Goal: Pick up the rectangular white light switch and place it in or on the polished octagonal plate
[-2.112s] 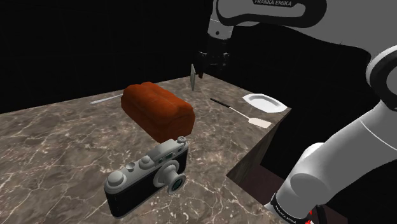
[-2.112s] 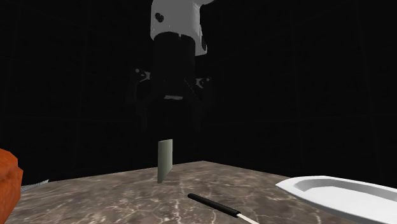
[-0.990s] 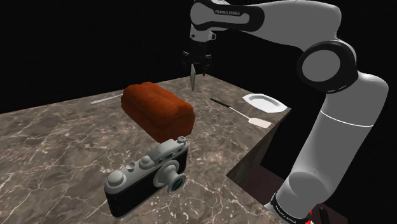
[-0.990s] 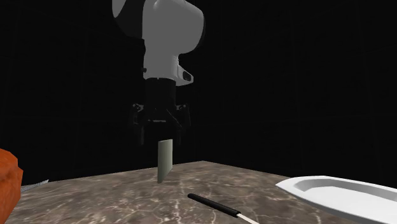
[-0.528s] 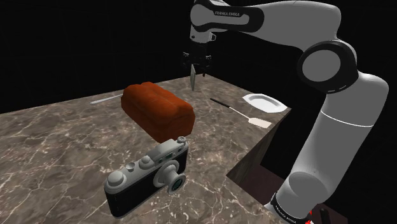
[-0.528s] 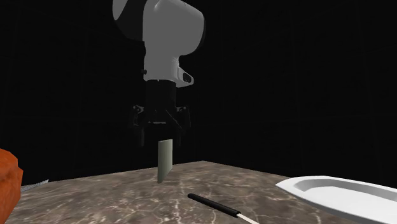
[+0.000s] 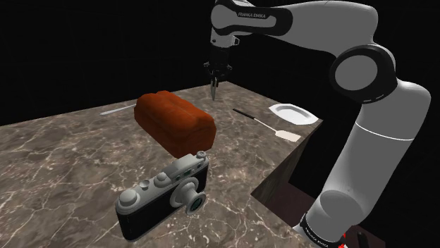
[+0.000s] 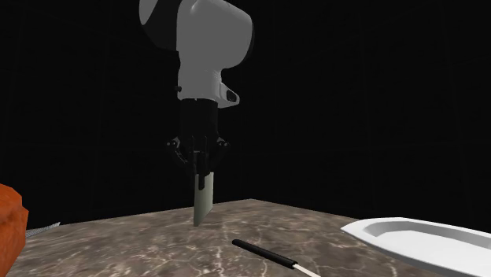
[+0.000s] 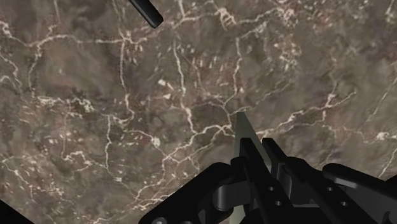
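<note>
Your jaws are clamped on the top of the light switch (image 8: pixel 203 201), which stands upright on the veined surface (image 7: pixel 70 155) at the shoulder view's upper middle; the white plate (image 7: pixel 290 113) sits to its right.

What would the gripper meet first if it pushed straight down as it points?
The gripper clasps the upright light switch, whose lower edge seems to rest on the marble countertop directly below.
</note>
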You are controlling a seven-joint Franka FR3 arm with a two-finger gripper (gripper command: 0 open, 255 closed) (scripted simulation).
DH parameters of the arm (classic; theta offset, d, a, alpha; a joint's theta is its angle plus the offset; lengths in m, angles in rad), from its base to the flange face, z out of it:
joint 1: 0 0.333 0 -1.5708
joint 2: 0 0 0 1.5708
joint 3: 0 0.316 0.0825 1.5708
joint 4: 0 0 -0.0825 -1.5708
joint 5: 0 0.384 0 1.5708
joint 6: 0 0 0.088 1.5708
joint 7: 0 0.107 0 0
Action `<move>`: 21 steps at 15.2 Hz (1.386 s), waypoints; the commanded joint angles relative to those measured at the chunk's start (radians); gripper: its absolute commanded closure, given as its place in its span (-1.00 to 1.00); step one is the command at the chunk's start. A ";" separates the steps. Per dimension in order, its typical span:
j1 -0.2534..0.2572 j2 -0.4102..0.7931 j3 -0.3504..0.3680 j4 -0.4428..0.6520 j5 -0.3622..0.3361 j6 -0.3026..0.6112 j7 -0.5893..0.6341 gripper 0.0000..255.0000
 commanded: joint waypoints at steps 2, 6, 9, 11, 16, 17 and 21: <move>0.000 0.000 0.000 0.000 0.000 0.000 0.000 1.00; 0.001 0.016 0.000 0.076 -0.001 -0.060 -0.001 1.00; 0.002 0.032 0.001 0.139 -0.002 -0.107 -0.002 1.00; 0.003 0.045 0.001 0.184 -0.003 -0.139 -0.003 1.00; 0.006 0.086 0.002 0.312 -0.007 -0.227 -0.004 1.00; 0.007 0.096 0.002 0.340 -0.008 -0.245 -0.004 1.00; -0.008 0.017 -0.005 0.268 0.000 -0.251 -0.024 1.00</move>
